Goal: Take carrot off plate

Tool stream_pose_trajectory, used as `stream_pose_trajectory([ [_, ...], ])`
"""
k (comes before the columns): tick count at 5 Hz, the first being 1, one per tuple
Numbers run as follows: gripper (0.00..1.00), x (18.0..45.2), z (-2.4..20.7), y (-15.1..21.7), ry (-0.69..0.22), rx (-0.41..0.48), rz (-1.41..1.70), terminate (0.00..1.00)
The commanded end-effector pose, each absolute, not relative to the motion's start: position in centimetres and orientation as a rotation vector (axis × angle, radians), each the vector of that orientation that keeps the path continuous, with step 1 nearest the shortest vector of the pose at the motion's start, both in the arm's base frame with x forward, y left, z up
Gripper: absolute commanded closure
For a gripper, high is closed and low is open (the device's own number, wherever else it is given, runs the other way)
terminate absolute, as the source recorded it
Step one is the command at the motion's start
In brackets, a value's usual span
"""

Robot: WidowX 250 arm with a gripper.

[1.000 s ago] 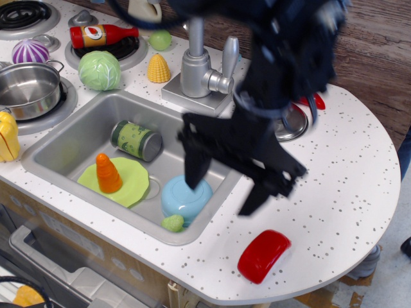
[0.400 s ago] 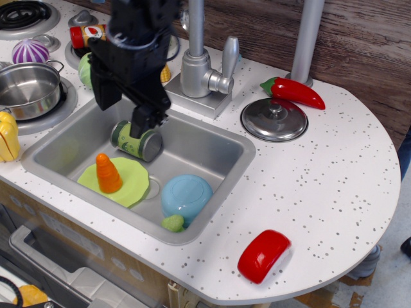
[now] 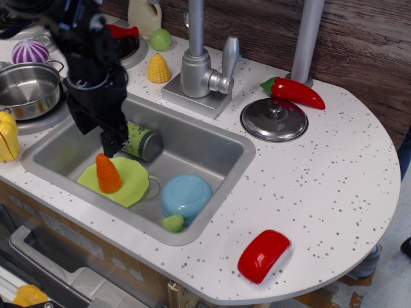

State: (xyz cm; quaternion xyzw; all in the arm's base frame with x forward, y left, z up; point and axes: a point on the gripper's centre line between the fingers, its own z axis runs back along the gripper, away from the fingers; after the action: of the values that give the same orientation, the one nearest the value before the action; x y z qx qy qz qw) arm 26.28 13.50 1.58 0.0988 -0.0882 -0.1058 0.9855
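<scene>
While poised just above the carrot (image 3: 108,173), gripper (image 3: 96,131) spread, pinching nothing. Carrot upright on plate (image 3: 136,179) (inside sink (image 3: 212,151), beside can (image 3: 141,141)). Judged early: grasp and removal outstanding.

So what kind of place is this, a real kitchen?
It looks like a toy play kitchen rather than a real one: a small sink with a tap, stove burners, and plastic food such as a carrot standing on a green plate.
</scene>
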Motion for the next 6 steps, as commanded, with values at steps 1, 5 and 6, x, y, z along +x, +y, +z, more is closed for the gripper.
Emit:
stream_pose_trajectory([
  [1,0.0,26.0,0.3,14.7,-0.2,0.156,-0.208,0.0],
  [5,1.0,26.5,-2.5,15.1,-0.242,0.09,-0.194,0.0],
  [6,1.0,26.5,-1.9,14.6,-0.232,0.082,-0.188,0.0],
])
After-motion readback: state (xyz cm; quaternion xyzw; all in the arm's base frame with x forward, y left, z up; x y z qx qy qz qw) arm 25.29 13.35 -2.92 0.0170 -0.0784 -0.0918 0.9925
